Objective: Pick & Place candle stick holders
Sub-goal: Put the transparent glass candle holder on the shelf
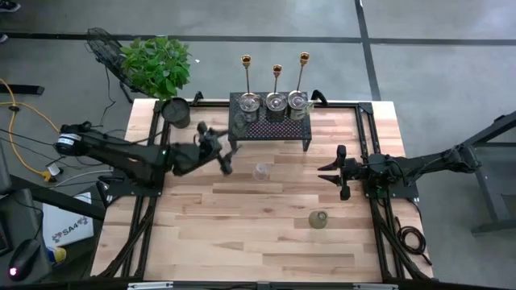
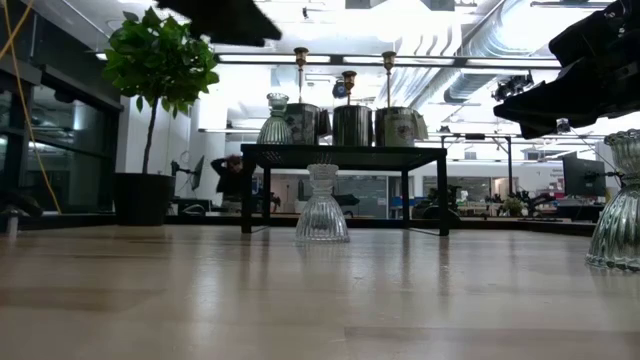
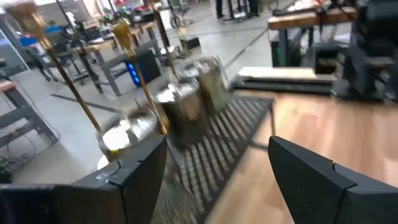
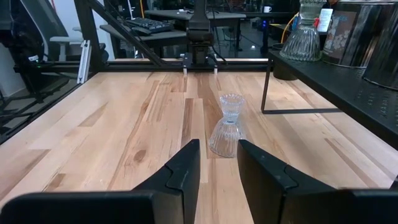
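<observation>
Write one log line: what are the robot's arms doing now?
left gripper: open, empty, near rack | right gripper: empty, waiting | clear glass holder: standing between them

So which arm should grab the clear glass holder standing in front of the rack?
Probably the left. Its open gripper hovers just beside the clear glass holder, by the rack. The right gripper faces the holder but sits farther off, near the table's edge.

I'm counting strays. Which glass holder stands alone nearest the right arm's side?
The greenish glass holder on the bare table; the clear glass holder stands nearer the rack.
</observation>
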`<state>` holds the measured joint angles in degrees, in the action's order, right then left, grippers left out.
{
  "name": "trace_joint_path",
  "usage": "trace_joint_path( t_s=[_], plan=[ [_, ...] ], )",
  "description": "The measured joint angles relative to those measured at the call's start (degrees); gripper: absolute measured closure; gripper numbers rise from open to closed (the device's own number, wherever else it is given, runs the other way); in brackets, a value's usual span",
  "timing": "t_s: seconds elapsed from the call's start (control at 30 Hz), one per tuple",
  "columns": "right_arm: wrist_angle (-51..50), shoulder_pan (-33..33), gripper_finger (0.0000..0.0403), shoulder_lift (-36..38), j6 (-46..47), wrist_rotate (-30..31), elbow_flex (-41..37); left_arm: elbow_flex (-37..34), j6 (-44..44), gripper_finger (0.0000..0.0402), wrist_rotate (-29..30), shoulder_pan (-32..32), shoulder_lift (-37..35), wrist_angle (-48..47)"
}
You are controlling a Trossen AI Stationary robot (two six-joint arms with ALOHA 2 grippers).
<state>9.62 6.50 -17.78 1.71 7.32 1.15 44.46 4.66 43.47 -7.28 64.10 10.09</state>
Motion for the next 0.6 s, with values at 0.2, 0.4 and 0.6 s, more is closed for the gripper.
trace_joint_path(
  t_s=[0.2,0.4,0.6],
  plan=[
    [0.00,0.00,0.0304,0.00,0.00,-0.01,0.00,-8.23,-7.49,0.0126,-1.48,-7.36,1.08,3.08],
    [0.01,0.00,0.0304,0.00,0.01,0.00,0.00,-16.14,-7.44,0.0126,-5.54,-10.02,7.41,14.91],
    [-0.08,-0.02,0.0304,0.00,0.01,0.00,0.00,-17.26,-6.91,0.0126,-10.11,-7.15,18.41,25.59]
  ],
)
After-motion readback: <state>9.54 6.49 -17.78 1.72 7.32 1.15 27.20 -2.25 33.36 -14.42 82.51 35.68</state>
